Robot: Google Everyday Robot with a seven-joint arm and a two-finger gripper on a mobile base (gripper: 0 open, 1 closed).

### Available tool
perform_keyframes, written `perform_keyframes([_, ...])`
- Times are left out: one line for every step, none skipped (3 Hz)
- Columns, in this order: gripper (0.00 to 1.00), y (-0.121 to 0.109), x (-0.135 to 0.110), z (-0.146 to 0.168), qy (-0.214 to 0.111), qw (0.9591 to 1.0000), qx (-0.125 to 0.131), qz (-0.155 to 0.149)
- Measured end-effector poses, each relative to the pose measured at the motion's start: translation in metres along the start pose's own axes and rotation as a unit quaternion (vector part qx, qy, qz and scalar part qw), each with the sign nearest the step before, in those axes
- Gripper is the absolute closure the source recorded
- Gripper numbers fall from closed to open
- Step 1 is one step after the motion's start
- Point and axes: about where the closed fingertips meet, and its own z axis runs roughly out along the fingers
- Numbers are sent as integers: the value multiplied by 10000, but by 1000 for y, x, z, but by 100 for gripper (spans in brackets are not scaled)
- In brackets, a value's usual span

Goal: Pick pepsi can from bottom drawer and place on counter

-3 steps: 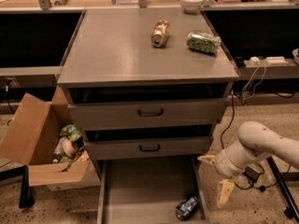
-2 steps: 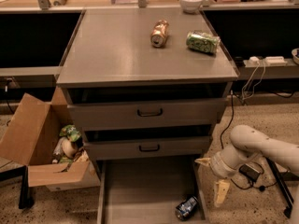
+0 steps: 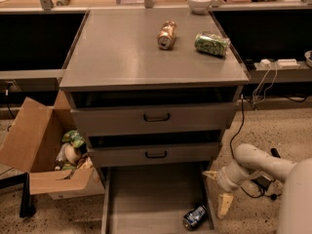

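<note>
Camera view looks down on a grey drawer cabinet with its bottom drawer (image 3: 151, 199) pulled fully out, so the flat bare floor is open to a reach from above. The pepsi can (image 3: 195, 217) lies on its side on that floor, tucked into the front right corner close to the drawer's right wall. It is the only thing visible in the drawer.

The pincer (image 3: 215, 191) hangs low at the drawer's right edge, just above and to the right of the can and not touching it. Its two pale fingers are spread wide and hold nothing, which suits a descent over the can's body. The white arm comes in from the right, along the floor side of the cabinet. That is probably why the approach favours the corner where the can rests.

Because the can lies near the wall, I judge there is little room for the outer finger, and a nudge could make the can roll.

Up top, the surface (image 3: 126, 52) carries a gold-brown can (image 3: 166, 34) and a green patterned can (image 3: 211, 43), both on their sides toward the back right. The left and front parts offer bare room to set the pepsi can down.
</note>
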Motion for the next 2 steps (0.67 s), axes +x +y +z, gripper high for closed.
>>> perform_keyframes([0,-7,15,38,333,9994,-42,59])
perform_keyframes([0,-16,28,75,594,9981,9,170])
